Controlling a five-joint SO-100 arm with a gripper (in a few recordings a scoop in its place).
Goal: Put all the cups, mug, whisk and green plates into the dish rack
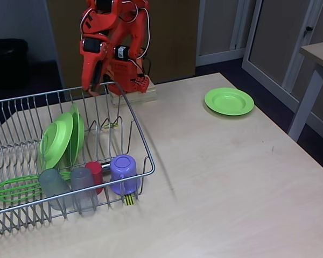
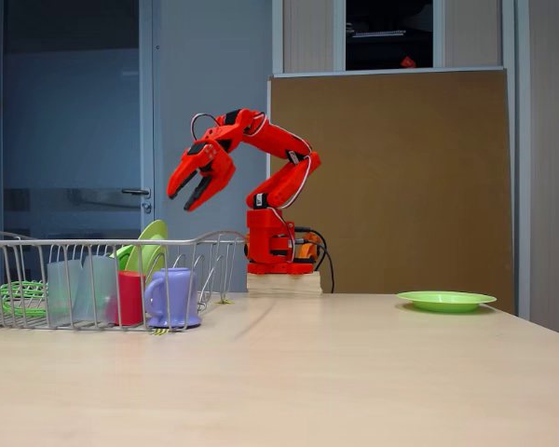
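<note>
Currently the red arm's gripper hangs in the air above the dish rack, its two fingers spread apart with nothing between them; in the other fixed view it sits near the rack's far rim, at about 12 o'clock from the rack's middle. The dish rack takes up the 8 o'clock part of the table in that view.

Two green plates stand on edge among the prongs near the rack's middle, leaning against each other; side-on, their rims rise above the wire wall. A third green plate lies flat on the table at about 2 o'clock, well apart from the rack, and shows at 4 o'clock in the low fixed view.

Along the rack's near edge stand two grey cups mouth down, side by side, with the red cup just behind them and the purple mug upside down at their 3 o'clock side. From the side the grey cups, red cup and mug line up behind the wires.

The whisk lies flat in the rack at 9 o'clock from the cups, its green loops visible through the wire.
</note>
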